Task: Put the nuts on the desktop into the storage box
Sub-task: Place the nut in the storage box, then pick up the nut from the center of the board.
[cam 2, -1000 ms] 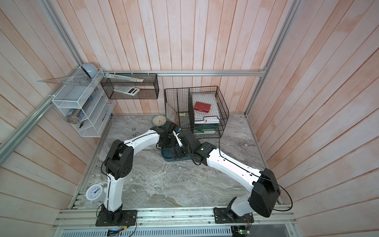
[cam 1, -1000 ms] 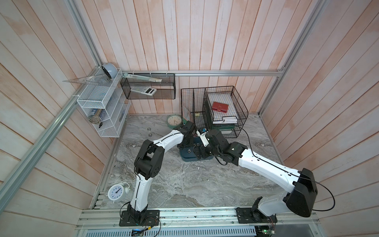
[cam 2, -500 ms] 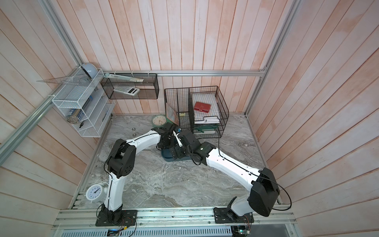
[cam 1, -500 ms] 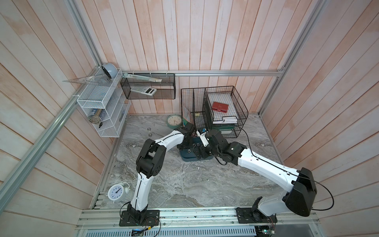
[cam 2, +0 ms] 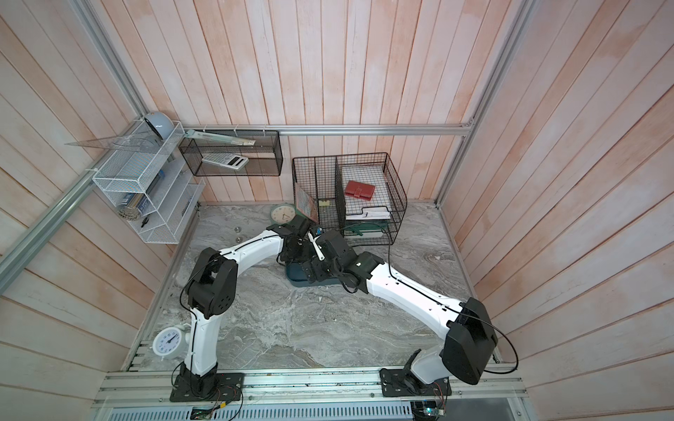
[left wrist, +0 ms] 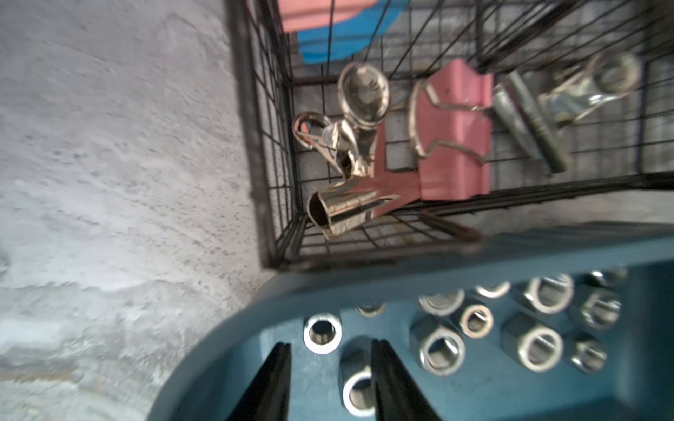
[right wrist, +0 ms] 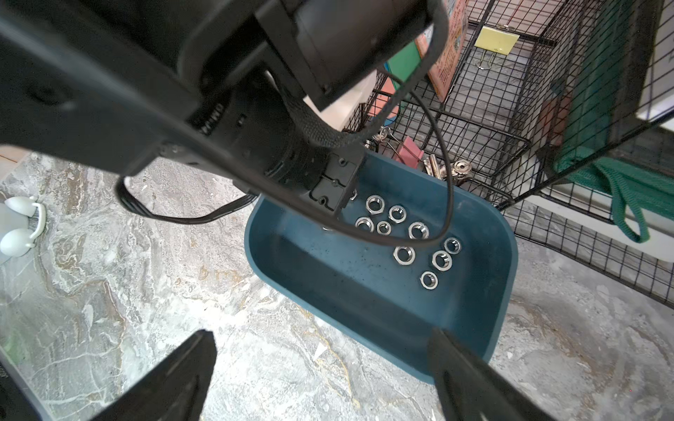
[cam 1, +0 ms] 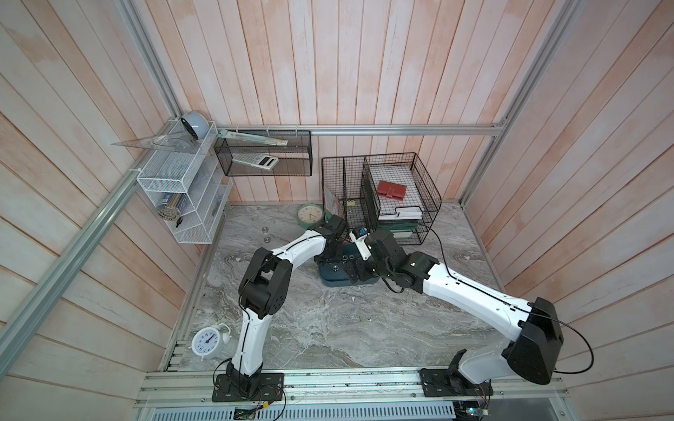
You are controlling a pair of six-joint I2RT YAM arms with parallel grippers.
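Both arms reach to the box beside the organiser at the desktop's far edge. The left arm is bent at the elbow. The left gripper points down into the box, jaws parted, and a nut lies between them, clear of one finger. The right gripper gapes wide and empty above the box's near rim. Only the top views show two nuts toward the desktop's far left corner, and the wrist views and the top left view show nuts in the box.

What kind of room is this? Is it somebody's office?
Probably a pretend office desk set up for robot practice: a wire file organiser with papers, a calculator and a white alarm clock surround a marble desktop, and two robot arms are bolted to a metal rail.
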